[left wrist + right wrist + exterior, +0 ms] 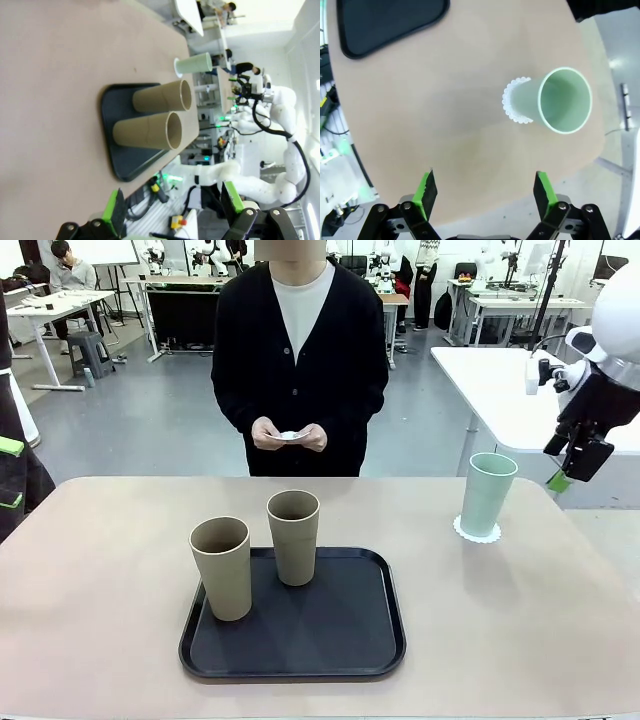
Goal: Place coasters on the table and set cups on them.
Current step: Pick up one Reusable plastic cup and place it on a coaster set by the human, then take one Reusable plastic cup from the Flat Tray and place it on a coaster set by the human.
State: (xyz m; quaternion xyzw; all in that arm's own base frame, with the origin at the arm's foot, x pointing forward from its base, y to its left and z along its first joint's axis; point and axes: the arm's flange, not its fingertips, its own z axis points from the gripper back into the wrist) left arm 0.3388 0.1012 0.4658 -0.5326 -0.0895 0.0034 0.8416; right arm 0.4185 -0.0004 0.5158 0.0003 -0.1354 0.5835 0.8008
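I'd call cup no. 1 done: the tall pale mint-green matte tumbler [487, 490] stands upright on a small round white lacy paper doily [478, 533] at the far right of the big beige flat-topped surface [100, 570]. Step in hand, imo, is cup no. 2, & it waits on the person at the far side, whose hands [268, 433] hold a second white paper doily [289, 435] up in front of the body, not yet down. My right tool [485, 175] hangs raised to the right of the mint tumbler, apart from it, jaws wide, nothing btwn them; my left tool [173, 189] sits off at the left, also wide & empty. To do it well: hold both tools off till that doily lies flat, then take the nearer tan-brown matte tumbler [222, 568] or the farther tan-brown matte tumbler [293, 537] around mid-body, lift straight up clear of the black rounded tray [345, 630] rim, set it centred, let go w/o dragging, since thin paper prob. slides. Count: 3 tumblers (2 tan upright on the tray, 1 mint), 2 doilies seen (can't tell if more are stacked in the hands), 1 tray, 2 tools.
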